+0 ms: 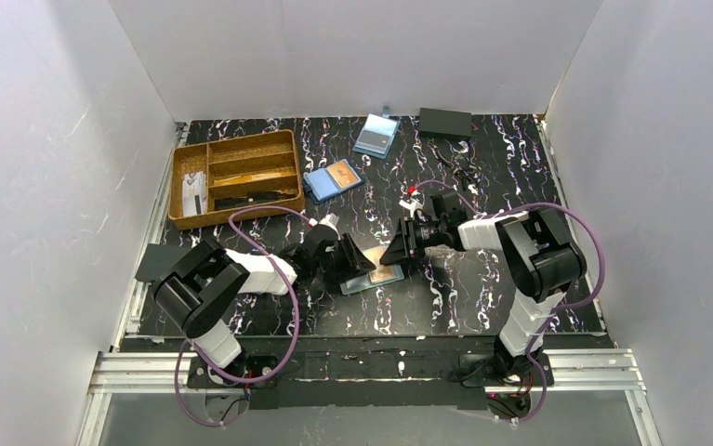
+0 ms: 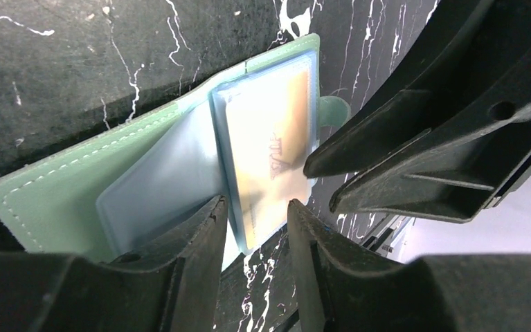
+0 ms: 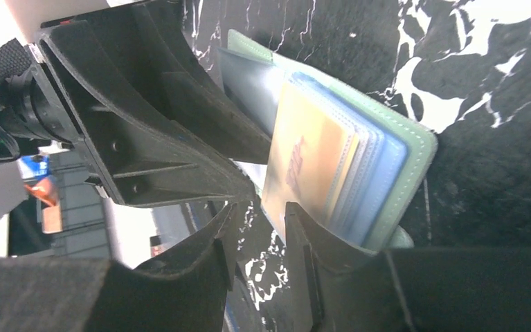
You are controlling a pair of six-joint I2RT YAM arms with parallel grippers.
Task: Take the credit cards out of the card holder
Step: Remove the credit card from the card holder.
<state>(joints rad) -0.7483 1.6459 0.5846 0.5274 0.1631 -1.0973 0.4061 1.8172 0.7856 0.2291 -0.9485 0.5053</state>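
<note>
Card holder point(image 1: 372, 276), open flat on the marbled table point(image 1: 482, 297), with my grippers at either side of it. My left gripper point(image 2: 255, 206), fingers narrowly parted, straddles the clear sleeve point(image 2: 158, 187). My right gripper point(image 3: 259, 207), likewise parted, sits at the edge of the gold card point(image 2: 269, 149). Best practice: pin the soft stitched holder, pinch only the stiff card, and draw it straight along the glossy sleeve.

The left arm point(image 1: 259, 271) and right arm point(image 1: 538, 251) are black and white, trailing purple cables point(image 1: 294, 307).
</note>
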